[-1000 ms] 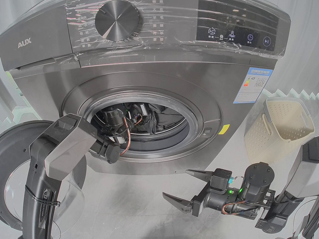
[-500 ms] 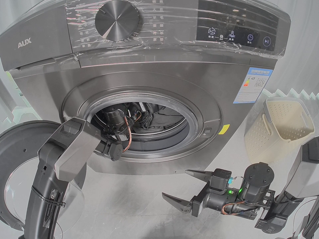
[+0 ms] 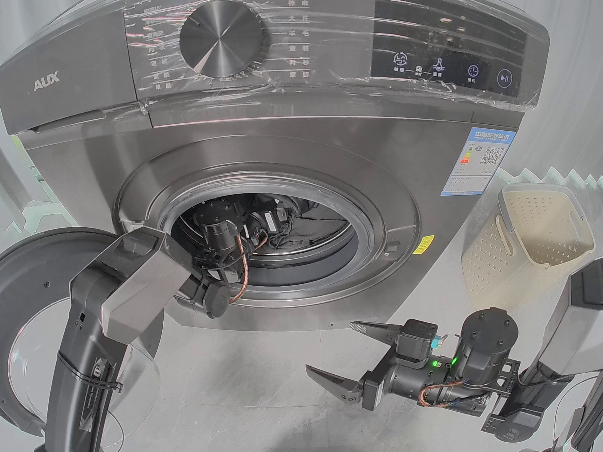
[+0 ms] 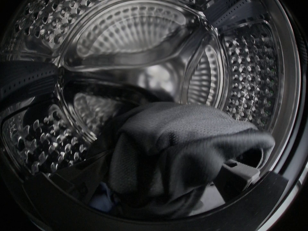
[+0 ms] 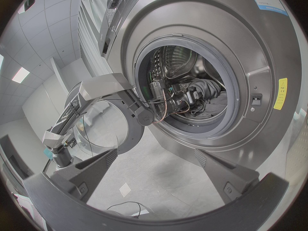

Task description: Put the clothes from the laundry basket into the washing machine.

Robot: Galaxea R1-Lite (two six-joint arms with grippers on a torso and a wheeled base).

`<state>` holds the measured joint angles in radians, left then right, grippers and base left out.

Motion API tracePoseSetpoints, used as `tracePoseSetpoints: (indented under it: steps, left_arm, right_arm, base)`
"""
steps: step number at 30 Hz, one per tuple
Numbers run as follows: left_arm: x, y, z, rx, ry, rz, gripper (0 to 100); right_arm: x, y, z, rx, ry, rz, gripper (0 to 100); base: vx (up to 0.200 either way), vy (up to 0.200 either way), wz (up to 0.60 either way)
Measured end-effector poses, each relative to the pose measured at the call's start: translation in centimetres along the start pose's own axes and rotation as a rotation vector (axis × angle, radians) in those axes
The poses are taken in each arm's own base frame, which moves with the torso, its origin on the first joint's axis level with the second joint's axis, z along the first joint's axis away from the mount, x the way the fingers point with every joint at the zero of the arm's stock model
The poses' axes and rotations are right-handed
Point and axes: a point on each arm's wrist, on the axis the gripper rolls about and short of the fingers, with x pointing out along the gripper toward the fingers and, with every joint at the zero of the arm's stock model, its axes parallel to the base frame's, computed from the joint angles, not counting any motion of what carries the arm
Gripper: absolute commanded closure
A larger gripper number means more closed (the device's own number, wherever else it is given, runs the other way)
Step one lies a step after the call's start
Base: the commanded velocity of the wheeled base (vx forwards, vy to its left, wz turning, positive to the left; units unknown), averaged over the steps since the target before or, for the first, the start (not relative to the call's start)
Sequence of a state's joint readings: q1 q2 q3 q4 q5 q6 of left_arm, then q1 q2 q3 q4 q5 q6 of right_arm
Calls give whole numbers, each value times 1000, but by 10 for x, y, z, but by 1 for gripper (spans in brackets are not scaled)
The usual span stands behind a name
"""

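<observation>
Left gripper [image 3: 279,215] inside washing machine [image 3: 377,152], wide open at dark cloth [image 4: 179,135], holding nothing; right gripper [image 3: 330,347] fingers [image 3: 333,379] wide apart, empty.

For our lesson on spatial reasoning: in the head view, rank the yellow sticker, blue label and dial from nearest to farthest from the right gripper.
1. Yellow sticker, just above the right gripper, to its right.
2. Blue label, higher, on the right.
3. Dial, top left.
</observation>
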<state>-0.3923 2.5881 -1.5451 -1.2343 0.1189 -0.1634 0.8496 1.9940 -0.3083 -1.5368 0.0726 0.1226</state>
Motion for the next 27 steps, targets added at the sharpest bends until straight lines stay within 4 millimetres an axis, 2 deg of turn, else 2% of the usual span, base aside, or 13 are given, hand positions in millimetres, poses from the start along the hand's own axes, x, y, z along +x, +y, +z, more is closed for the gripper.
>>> tracePoseSetpoints:
  steps: [4, 13, 27]
  left_arm:
    - [-17, -3, -6, 10, 88, -17, 0]
    - [-48, -14, 8, 43, 178, -81, 0]
    - [-97, -37, 12, 79, 278, -168, 0]
  right_arm:
    - [0, 0, 0, 0, 0, 0, 0]
    - [0, 0, 0, 0, 0, 1, 0]
    - [0, 0, 0, 1, -2, -1, 0]
  base:
    - [0, 0, 0]
    - [0, 0, 0]
    - [0, 0, 0]
